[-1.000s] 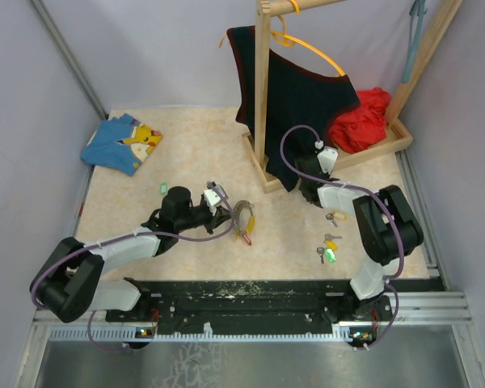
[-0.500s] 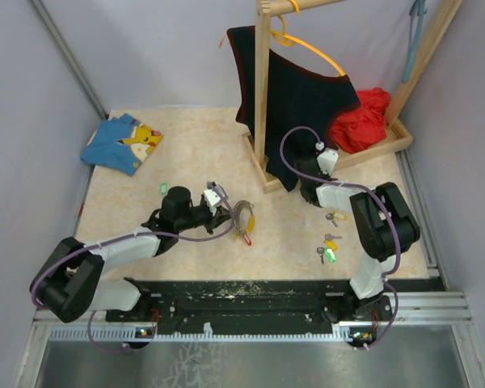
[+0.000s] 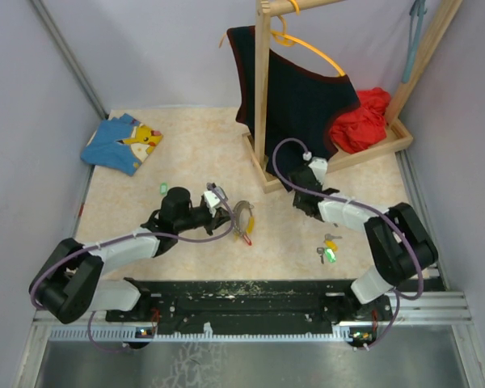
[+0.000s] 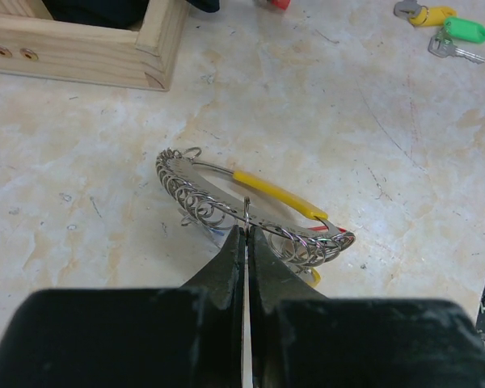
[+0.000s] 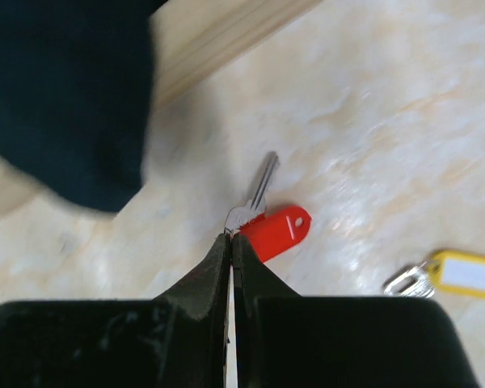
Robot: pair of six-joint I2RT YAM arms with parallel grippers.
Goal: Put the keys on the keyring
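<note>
Jaws of the left gripper [image 4: 245, 230] were closed, empty, above the silvery coiled-wire keyring with a yellow sleeve [image 4: 275, 194], lying mid-way along the beige marbled worktop [image 3: 194, 145], toward its near edge. Right gripper [image 5: 230, 236] jaws pinched a silver red-tagged key [image 5: 279, 230]. A yellow-tagged key [image 4: 427, 14] and a green-tagged key [image 4: 466, 31] lay toward the near right corner.

A beige marbled tabletop [image 3: 202, 145] is enclosed by pale lilac walls [image 3: 145, 56]. At the back right a wooden rack [image 3: 263, 105] is set, and a dark garment [image 3: 307, 93] is hung from it on an orange hanger [image 3: 319, 48]. A red cloth [image 3: 362, 120] is heaped on the rack's base, and a blue garment [image 3: 117, 144] is laid at the back left.
</note>
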